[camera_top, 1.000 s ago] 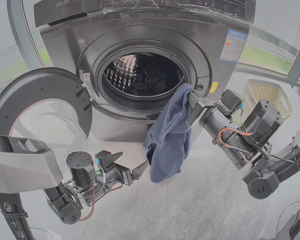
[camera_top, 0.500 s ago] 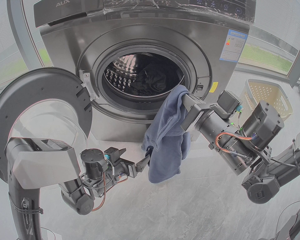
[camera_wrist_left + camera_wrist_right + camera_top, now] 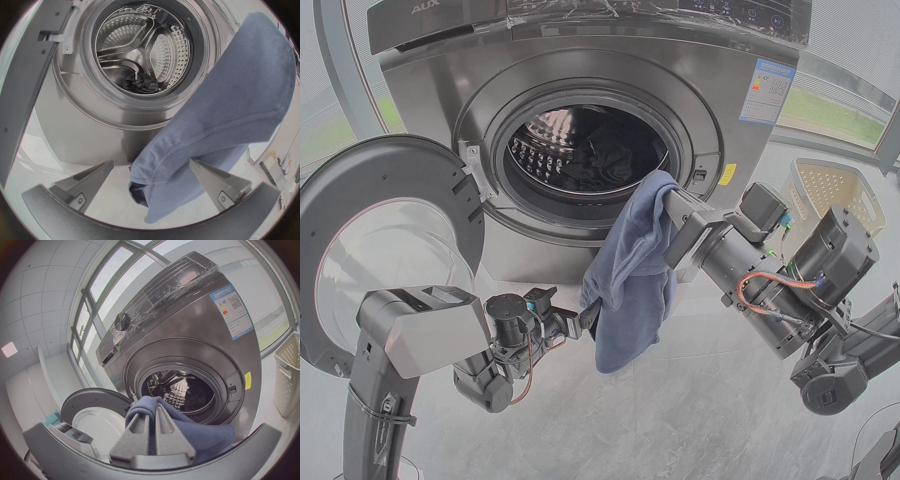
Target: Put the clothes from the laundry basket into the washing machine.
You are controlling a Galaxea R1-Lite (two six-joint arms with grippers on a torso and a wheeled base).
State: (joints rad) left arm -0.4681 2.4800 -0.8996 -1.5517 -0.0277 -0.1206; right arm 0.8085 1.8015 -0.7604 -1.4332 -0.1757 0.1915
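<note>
I see right fingers (image 3: 137, 433) clamped on blue garment (image 3: 631, 269), draped just outside washing machine (image 3: 581, 75) opening; left fingers (image 3: 93, 175) spread wide, its lower fold between them; dark clothes (image 3: 600, 159) in drum

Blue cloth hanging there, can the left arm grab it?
Probably yes: the open left gripper sits at the lower fold of the blue cloth, nothing between them. The right gripper holds its top.
</note>
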